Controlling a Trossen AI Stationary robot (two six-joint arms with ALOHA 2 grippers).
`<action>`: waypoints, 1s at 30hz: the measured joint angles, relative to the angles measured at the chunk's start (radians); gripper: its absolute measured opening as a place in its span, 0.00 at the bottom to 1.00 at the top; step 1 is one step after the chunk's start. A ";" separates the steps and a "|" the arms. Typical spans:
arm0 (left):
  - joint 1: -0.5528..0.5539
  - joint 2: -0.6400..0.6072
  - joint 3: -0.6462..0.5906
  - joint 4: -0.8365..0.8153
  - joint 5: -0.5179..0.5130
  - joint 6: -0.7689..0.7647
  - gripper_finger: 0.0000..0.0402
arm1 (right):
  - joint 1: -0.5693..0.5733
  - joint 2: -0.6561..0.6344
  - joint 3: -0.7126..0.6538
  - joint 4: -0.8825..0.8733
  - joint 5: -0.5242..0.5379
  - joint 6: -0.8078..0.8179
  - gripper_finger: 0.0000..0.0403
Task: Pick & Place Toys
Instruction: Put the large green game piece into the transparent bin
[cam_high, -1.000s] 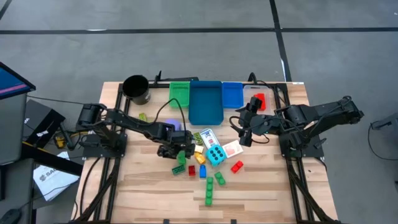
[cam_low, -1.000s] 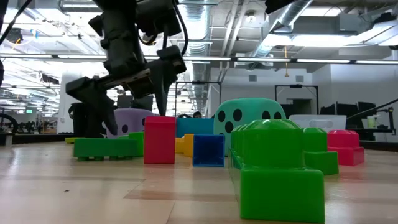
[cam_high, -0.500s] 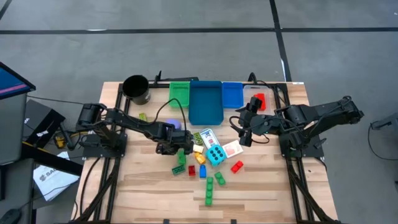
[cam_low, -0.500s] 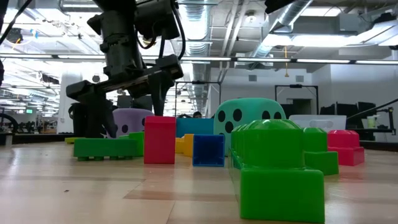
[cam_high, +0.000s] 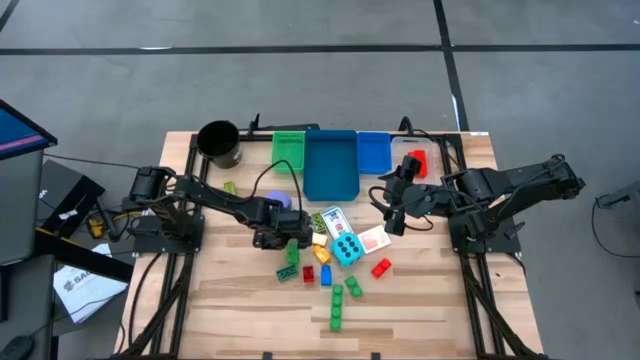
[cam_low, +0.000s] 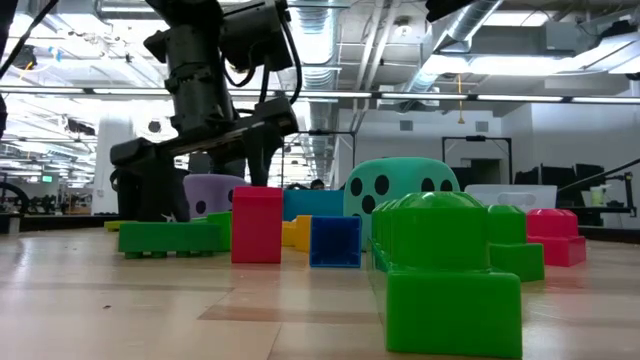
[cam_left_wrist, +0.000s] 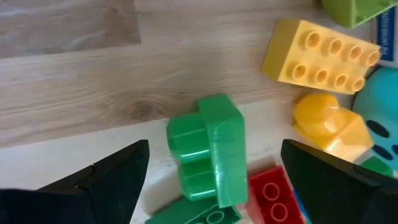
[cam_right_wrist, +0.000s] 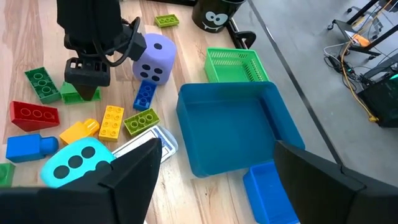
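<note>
My left gripper (cam_high: 273, 238) is open and points down over a green brick (cam_left_wrist: 208, 140) among the toys in the middle of the table. Its two fingers (cam_left_wrist: 106, 180) stand on either side of the brick, apart from it. The brick rests on the wood beside a red brick (cam_left_wrist: 273, 193) and two yellow bricks (cam_left_wrist: 320, 59). The purple die (cam_high: 283, 203) sits just beyond the gripper, toward the far edge. The cyan dotted die (cam_high: 347, 249) and playing cards (cam_high: 333, 220) lie to the right. My right gripper (cam_high: 391, 217) is open and empty, hovering right of the cards.
Along the far edge stand a black cup (cam_high: 219, 143), a green bin (cam_high: 288, 150), a large blue bin (cam_high: 330, 165), a small blue bin (cam_high: 373, 152) and a clear bin (cam_high: 415, 163). Green bricks (cam_high: 338, 310) lie near the front edge, a red one (cam_high: 381, 267) to their right.
My left gripper has gone down a little over the green brick and has stayed open. The toys have kept their places.
</note>
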 joint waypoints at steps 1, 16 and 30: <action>0.000 0.000 0.000 0.000 -0.011 0.000 0.89 | 0.000 0.000 0.000 0.000 0.000 0.000 0.76; -0.006 0.000 0.000 0.043 -0.029 -0.007 0.89 | 0.000 0.000 0.000 -0.001 0.000 0.000 0.76; -0.008 0.000 -0.008 0.005 -0.029 -0.007 0.89 | 0.000 0.000 0.000 -0.001 0.000 0.000 0.76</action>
